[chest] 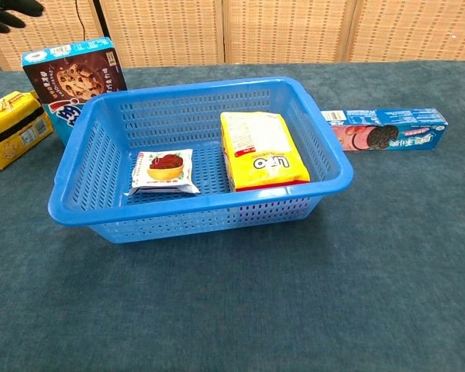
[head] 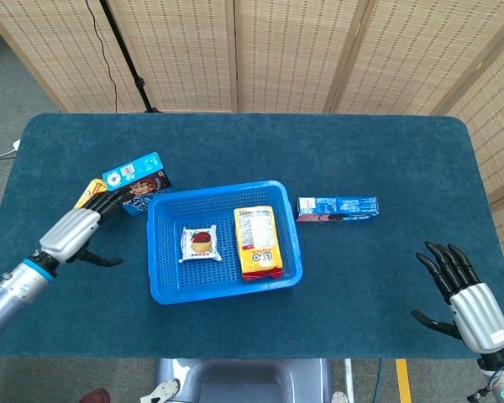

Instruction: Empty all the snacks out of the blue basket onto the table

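The blue basket point(head: 163, 285) point(chest: 325, 155) stands mid-table. It holds a small white snack pack with a red picture point(head: 200, 243) point(chest: 164, 171) and a yellow snack bag point(head: 258, 242) point(chest: 262, 149). A yellow biscuit pack point(head: 90, 191) point(chest: 12, 128) lies on the cloth left of the basket, partly hidden by my left hand point(head: 74, 231), which hovers open above it with fingers spread. Only that hand's fingertips point(chest: 8, 11) show in the chest view, at the top left. My right hand point(head: 464, 294) is open near the table's front right corner, holding nothing.
A blue chocolate-chip cookie box point(head: 137, 182) point(chest: 70, 81) stands just behind the basket's left corner. A long blue sandwich-cookie box point(head: 337, 207) point(chest: 387, 128) lies right of the basket. Wicker screens stand behind the table.
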{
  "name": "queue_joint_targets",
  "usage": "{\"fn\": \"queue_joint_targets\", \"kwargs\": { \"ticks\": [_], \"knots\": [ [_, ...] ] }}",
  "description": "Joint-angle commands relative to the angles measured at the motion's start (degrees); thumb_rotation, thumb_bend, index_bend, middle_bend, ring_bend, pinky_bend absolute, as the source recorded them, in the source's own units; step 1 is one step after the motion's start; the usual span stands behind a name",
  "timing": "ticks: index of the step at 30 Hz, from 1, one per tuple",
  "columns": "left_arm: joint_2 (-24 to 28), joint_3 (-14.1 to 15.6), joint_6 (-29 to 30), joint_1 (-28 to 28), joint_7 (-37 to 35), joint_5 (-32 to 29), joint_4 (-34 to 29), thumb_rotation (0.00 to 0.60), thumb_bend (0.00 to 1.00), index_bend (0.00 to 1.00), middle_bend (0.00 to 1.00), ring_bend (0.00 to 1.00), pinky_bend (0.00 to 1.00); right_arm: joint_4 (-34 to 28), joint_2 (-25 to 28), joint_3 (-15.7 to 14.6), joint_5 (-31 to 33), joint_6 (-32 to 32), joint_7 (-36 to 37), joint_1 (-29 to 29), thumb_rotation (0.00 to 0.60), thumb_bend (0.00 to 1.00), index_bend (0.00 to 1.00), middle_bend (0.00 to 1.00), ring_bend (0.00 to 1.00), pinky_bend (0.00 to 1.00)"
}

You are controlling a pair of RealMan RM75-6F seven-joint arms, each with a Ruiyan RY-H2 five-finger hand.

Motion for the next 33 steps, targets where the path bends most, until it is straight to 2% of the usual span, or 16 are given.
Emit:
{"fn": "queue_joint_targets", "kwargs": {
  "ticks": [1, 4, 7, 10, 13, 19, 26, 33],
  "knots": [
    [-3.93, -3.00, -8.04, -6.49, 17.43, -11.79, -8.45, 0.600, 0.06, 0.00, 0.00, 0.00, 0.00, 0.12, 0.08, 0.09, 0.25, 0.00, 0.39, -0.02, 0.600, 0.00, 0.00, 0.00, 0.00, 0.00],
    [-7.53, -2.96, -9.15, -9.72, 30.37, -22.04, -10.09, 0.600, 0.06, 0.00, 0.00, 0.00, 0.00, 0.30, 0.16, 0.24, 0.67, -0.09, 0.91, -0.02, 0.600, 0.00, 0.00, 0.00, 0.00, 0.00],
    [-11.57, -2.16, -7.45, -12.96, 40.75, -33.08, -10.97, 0.600, 0.07, 0.00, 0.00, 0.00, 0.00, 0.47, 0.22, 0.38, 1.10, -0.23, 1.48, -0.02, 0.600, 0.00, 0.00, 0.00, 0.00, 0.00],
    [-15.33, -1.36, -4.88, -15.66, 47.55, -41.15, -10.47, 0.600, 0.06, 0.00, 0.00, 0.00, 0.00, 0.67, 0.26, 0.43, 1.29, -0.33, 1.92, 0.01, 0.600, 0.00, 0.00, 0.00, 0.00, 0.00],
    [-18.50, -1.12, -3.79, -17.70, 50.59, -46.46, -9.34, 0.600, 0.06, 0.00, 0.00, 0.00, 0.00, 0.83, 0.29, 0.54, 1.55, -0.52, 2.26, 0.09, 0.600, 0.00, 0.00, 0.00, 0.00, 0.00],
    [-24.76, -0.21, -2.36, -21.23, 55.16, -53.23, -5.45, 0.600, 0.06, 0.00, 0.00, 0.00, 0.02, 1.15, 0.14, 0.56, 1.80, -1.33, 2.66, 0.42, 0.600, 0.00, 0.00, 0.00, 0.00, 0.00],
    [-29.77, -1.37, -0.62, -24.01, 57.32, -59.27, 0.69, 0.600, 0.07, 0.00, 0.00, 0.00, 0.05, 1.33, 0.11, 0.62, 2.21, -1.67, 3.08, 0.46, 0.600, 0.00, 0.00, 0.00, 0.00, 0.00],
    [-32.15, -1.25, -1.73, -25.37, 58.34, -62.78, 4.42, 0.600, 0.07, 0.00, 0.00, 0.00, 0.05, 1.67, 0.03, 0.74, 2.63, -2.35, 3.55, 0.74, 0.600, 0.00, 0.00, 0.00, 0.00, 0.00]
  ]
}}
